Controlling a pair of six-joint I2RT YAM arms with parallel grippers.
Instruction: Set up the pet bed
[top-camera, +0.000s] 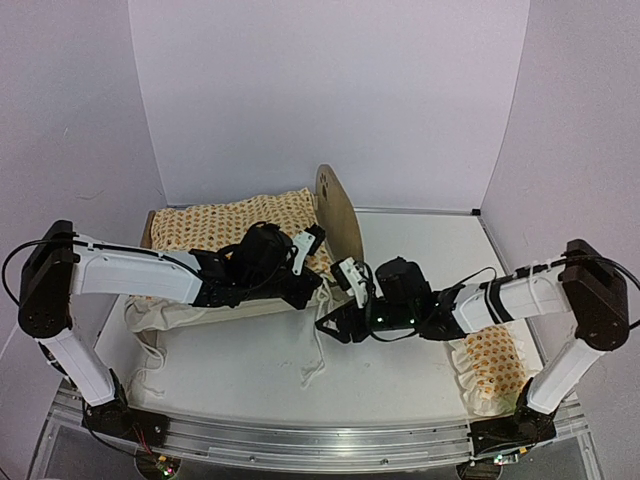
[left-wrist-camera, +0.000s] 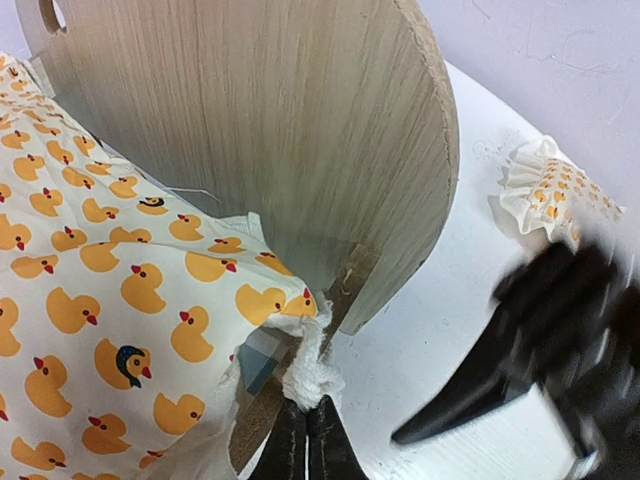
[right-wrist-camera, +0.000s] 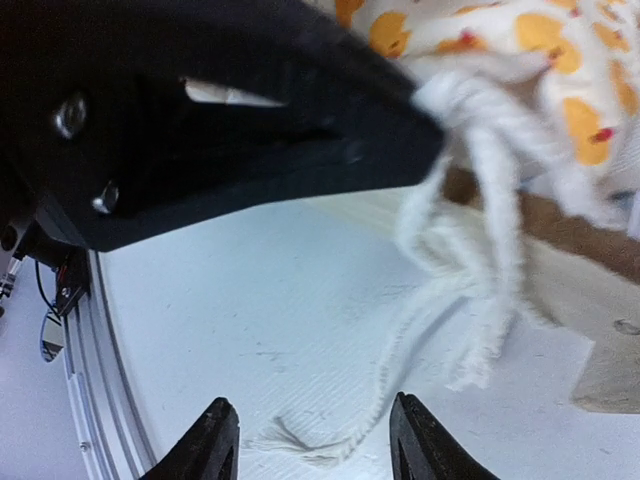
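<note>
Light wood is showing at the rounded end board (left-wrist-camera: 300, 130) of the pet bed (top-camera: 338, 215), which is sitting toward the back left of the white bench (top-camera: 250, 370). That board is standing upright near the bench's middle. A duck-print quilt (top-camera: 240, 220) is lying over the bed and hiding the mattress almost entirely, with its edge hanging down the front side of the frame.

The left gripper (left-wrist-camera: 306, 440) is reaching in from the left edge. Its fingers are pressed together on a knot of white cord (right-wrist-camera: 470, 260) at the quilt corner, just beside the foot of the end board. From the knot, frayed strands are trailing down onto the bench toward the front edge.

The right gripper (right-wrist-camera: 315, 445) is coming in from the right edge. It is hovering low over the bench with its fingers spread apart and holding nothing, and the loose cord ends are lying between them. The black body of the left gripper is crowding in close above it, blocking much of its view of the quilt.

A ruffled pillow (top-camera: 490, 362) in the same duck print is lying near the front right corner, beneath the right arm and well apart from the bed.
</note>
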